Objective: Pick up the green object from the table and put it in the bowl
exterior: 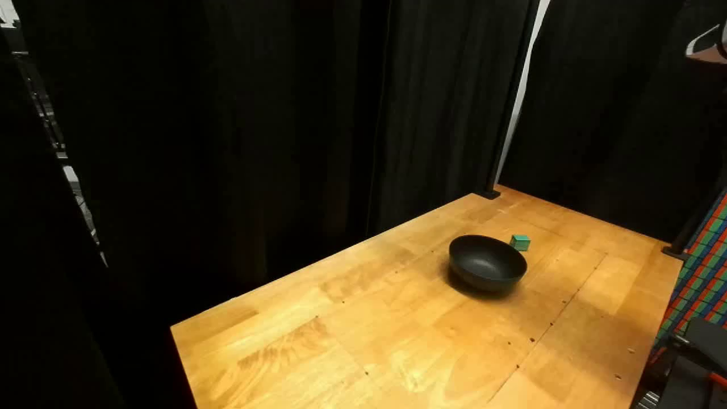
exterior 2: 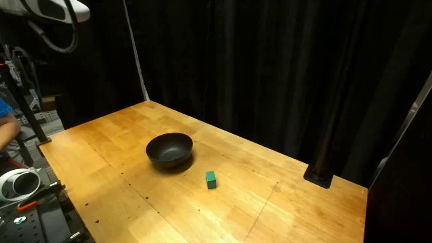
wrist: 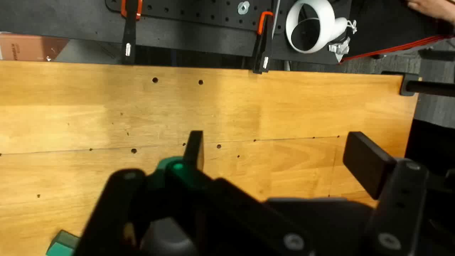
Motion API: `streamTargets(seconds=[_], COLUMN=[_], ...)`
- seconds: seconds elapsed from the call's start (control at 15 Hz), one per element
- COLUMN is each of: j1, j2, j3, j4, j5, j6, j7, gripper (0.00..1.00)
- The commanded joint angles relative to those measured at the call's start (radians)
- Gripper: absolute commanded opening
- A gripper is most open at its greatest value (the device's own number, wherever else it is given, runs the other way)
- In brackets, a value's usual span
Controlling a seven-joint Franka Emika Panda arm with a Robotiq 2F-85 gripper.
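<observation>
1 green block outside the bowl.
Sits on table near bowl, apart from it; gripper jaws spread wide.

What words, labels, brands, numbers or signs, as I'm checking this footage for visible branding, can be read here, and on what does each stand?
None can be read.
Pinkish-brown box-like item, left edge of the wrist view: a small dark marking that looks like lettering, too blurred to read.
Green block and black bowl: no lettering that I can make out.
</observation>
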Motion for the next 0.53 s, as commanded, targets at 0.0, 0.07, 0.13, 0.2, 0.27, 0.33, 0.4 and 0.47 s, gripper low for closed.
streamTargets(seconds=[0.0, 0.07, 0.13, 0.2, 0.27, 0.33, 0.4, 0.47], j1=[-0.018, -0.018, -0.018, -0.032, -0.037, -0.047, -0.053, -0.059], j2=[0.003, 0.002, 0.000, 0.022, 0.037, 0.064, 0.098, 0.155], j3=[0.015, 0.015, 0.015, 0.029, 0.033, 0.031, 0.032, 0.027], j4=[0.005, 0.007, 0.009, -0.038, -0.052, -0.053, -0.061, -0.051], j5=[0.008, 0.008, 0.008, 0.001, 0.002, 0.009, 0.010, 0.012], j6=[-0.002, -0.002, -0.002, 0.145, 0.207, 0.305, 0.389, 0.477], j7=[-0.010, -0.010, -0.010, 0.018, 0.029, 0.048, 0.067, 0.083], gripper=[1.00, 1.00, 1.00, 1.00, 1.00, 1.00, 1.00, 1.00])
